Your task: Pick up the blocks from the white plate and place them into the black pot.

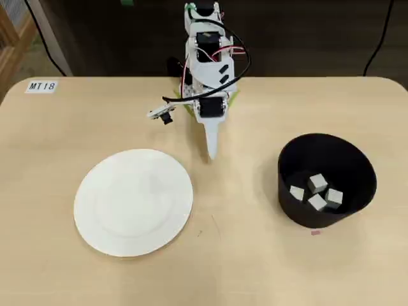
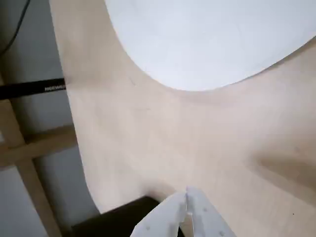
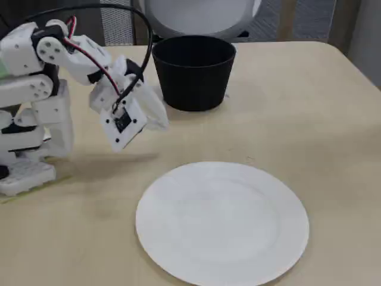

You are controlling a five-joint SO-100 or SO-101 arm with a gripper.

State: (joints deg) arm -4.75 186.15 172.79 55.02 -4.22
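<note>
4 blocks (image 1: pixel 317 192), all in the pot; 1 black pot (image 1: pixel 357 167); 1 white plate (image 1: pixel 133 201); 1 arm (image 1: pixel 207 76); 1 label (image 1: pixel 42 86) on tabletop (image 1: pixel 255 268)

Even, bright indoor light throughout. The white plate (image 1: pixel 133 201) washes out to near featureless, edged by a faint shadow. The wrist view is soft; beside the plate (image 2: pixel 212 39), the surface (image 2: pixel 163 143) blurs.

The overhead view looks straight down on the whole pale wooden table (image 1: pixel 255 268), arm base at top. The fixed view sits low at the table's edge beside the arm, facing across the round white plate (image 3: pixel 223 226) toward the matte black pot (image 3: pixel 193 74). The wrist view, close above the tabletop, shares part of that plate (image 2: pixel 212 39).
</note>
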